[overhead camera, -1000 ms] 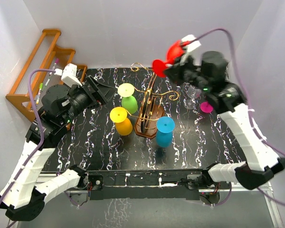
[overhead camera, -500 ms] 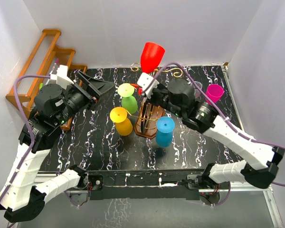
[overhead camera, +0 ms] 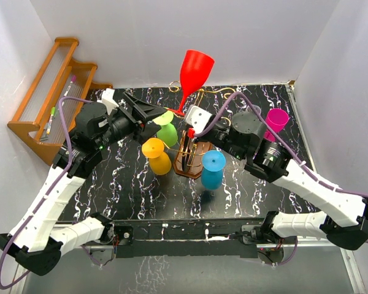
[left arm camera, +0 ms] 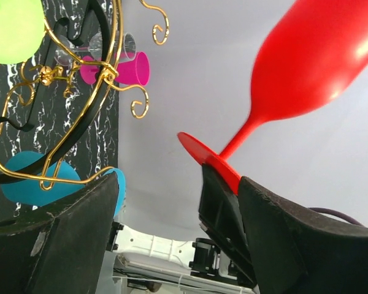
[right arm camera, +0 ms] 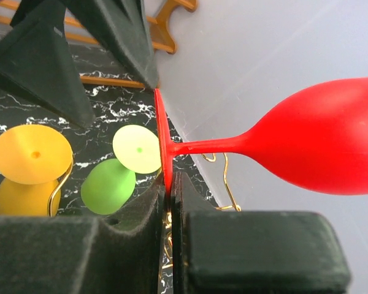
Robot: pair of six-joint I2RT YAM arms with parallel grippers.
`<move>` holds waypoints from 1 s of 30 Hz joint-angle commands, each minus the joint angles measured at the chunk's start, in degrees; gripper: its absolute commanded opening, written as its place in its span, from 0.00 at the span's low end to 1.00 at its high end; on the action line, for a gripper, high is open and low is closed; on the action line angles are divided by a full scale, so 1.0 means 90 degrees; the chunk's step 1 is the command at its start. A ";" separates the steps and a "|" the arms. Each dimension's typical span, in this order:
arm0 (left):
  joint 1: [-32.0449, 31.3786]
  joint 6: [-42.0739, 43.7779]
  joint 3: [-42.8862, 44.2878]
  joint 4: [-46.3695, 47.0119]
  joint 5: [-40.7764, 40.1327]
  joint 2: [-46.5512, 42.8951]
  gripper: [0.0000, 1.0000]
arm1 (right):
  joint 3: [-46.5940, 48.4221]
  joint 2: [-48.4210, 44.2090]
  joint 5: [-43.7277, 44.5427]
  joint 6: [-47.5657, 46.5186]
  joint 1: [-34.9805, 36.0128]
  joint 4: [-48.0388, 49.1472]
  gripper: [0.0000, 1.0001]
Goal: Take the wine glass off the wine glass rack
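The red wine glass (overhead camera: 195,68) is upright in the air above the wine glass rack (overhead camera: 190,150), clear of its gold wire arms. My right gripper (overhead camera: 183,119) is shut on the rim of its round foot (right arm camera: 163,141), with the bowl (right arm camera: 319,147) up above the foot. My left gripper (overhead camera: 159,116) is open just left of that foot. In the left wrist view the foot (left arm camera: 208,160) sits by my right finger's tip (left arm camera: 264,208), and the gap between the jaws (left arm camera: 178,190) is empty. Green (overhead camera: 167,131), yellow (overhead camera: 156,154) and blue (overhead camera: 213,168) glasses hang on the rack.
An orange-brown stepped wooden shelf (overhead camera: 46,92) stands at the back left. A pink cup (overhead camera: 276,119) and a clear glass (overhead camera: 254,110) stand at the back right of the black marbled table (overhead camera: 110,184). White walls close in the back and sides.
My right arm swung left from the back right with the red glass and turned it upright above the rack. My left arm moved right, its open jaws closing in on the glass's foot.
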 commanded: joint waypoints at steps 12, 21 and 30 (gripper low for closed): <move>-0.0010 -0.0474 -0.0135 0.0792 0.0363 -0.0106 0.74 | -0.0360 0.0055 0.0310 -0.0327 0.0545 0.0757 0.08; -0.0011 -0.0533 -0.0441 0.1281 0.0663 -0.0121 0.47 | -0.0553 0.0179 0.0722 -0.0555 0.0877 0.1108 0.08; -0.0008 -0.0404 -0.0703 0.1445 0.0614 -0.0316 0.00 | -0.0795 -0.0102 0.1103 -0.0380 0.0942 0.1028 0.17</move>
